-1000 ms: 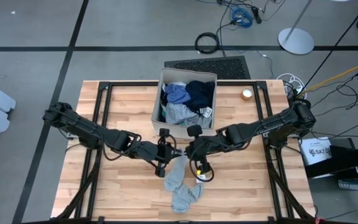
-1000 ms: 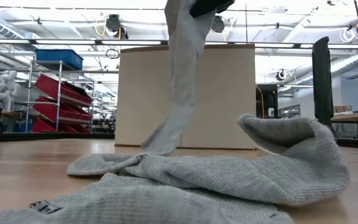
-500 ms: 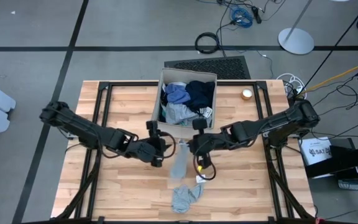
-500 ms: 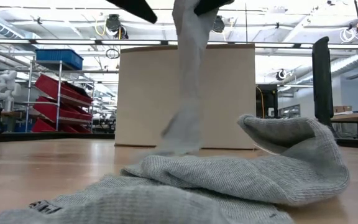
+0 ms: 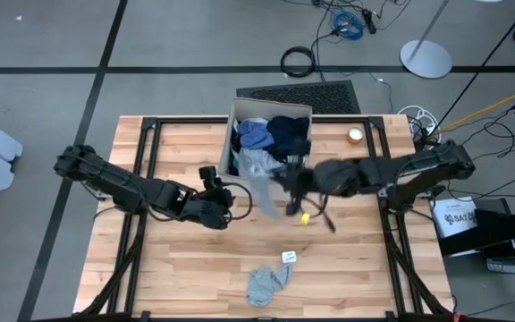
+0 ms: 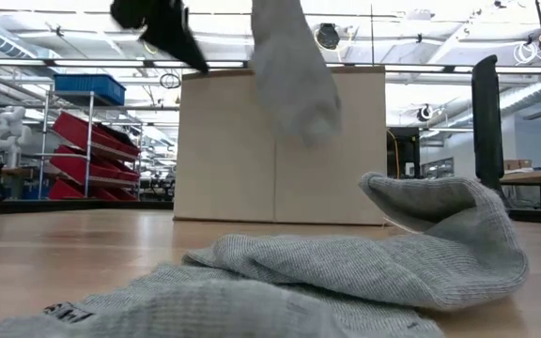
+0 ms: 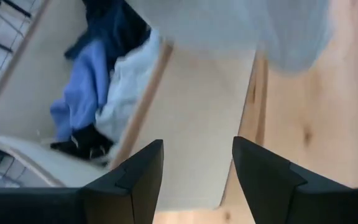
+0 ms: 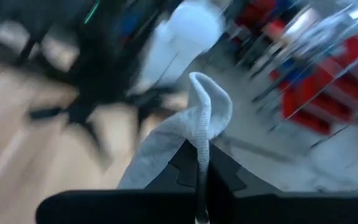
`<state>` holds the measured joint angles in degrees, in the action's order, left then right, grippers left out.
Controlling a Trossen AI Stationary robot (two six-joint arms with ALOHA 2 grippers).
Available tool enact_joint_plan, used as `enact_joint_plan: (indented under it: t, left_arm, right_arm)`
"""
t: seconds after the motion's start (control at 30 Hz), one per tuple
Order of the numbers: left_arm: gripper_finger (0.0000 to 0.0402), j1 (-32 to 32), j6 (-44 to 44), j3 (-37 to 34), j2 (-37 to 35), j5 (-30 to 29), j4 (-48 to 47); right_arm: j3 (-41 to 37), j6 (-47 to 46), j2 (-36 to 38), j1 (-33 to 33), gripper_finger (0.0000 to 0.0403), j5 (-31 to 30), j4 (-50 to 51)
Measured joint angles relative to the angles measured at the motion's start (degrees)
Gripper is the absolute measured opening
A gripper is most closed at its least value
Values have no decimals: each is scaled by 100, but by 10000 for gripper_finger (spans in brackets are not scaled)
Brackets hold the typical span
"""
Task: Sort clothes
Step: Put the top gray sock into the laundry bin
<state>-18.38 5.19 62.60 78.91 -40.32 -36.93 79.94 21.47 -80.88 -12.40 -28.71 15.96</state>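
Observation:
My right gripper (image 5: 291,177) is shut on a long grey knit piece (image 5: 262,192) just in front of the beige box (image 5: 229,148). In the low view the piece (image 6: 289,75) hangs clear of the table. A second grey piece (image 5: 266,282) lies crumpled on the table near the front edge and fills the low view's foreground (image 6: 346,268). My left gripper (image 5: 215,188) is open and empty to the left of the hanging piece, pointing at the box (image 7: 197,124). My right gripper pinches a folded end of the grey piece (image 8: 207,112) between its two fingers. The fold sticks out beyond the fingertips. The rest hangs slack below the gripper, lifted clear of the table.
The box holds blue, navy and grey clothes (image 5: 271,143). A small white tag (image 5: 287,258) lies on the wood. A small round thing (image 5: 355,135) sits at the far right. Bare wood lies to the left and right.
My right gripper has risen and gone toward the far edge and the box with the grey piece. Its lower end has come off the table, and it now hangs clear. My left gripper has drawn back toward the far left, away from the piece.

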Motion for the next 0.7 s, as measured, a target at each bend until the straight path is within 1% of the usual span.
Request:
enact_joint_plan:
  t: [0.17,0.23,0.37,0.5,0.57,0.7]
  left_arm:
    - [203,237,218,-563,-113,3,40]
    - [203,326,344,-706,-120,111,54]
    - [203,389,348,-884,-129,516,227]
    - [203,390,307,-885,-133,577,369]
    - [203,390,244,-885,-133,579,459]
    - [203,390,155,-885,-133,601,553]
  right_arm:
    - [2,447,220,648,0,-219,-1492]
    - [2,503,253,959,0,-289,-1822]
    - [2,407,243,1650,0,-262,-1832]
    - [2,-114,69,2350,0,-205,-1522]
    - [2,-501,-47,2676,0,156,-1294]
    - [2,-1243,-345,3109,0,1272,-771]
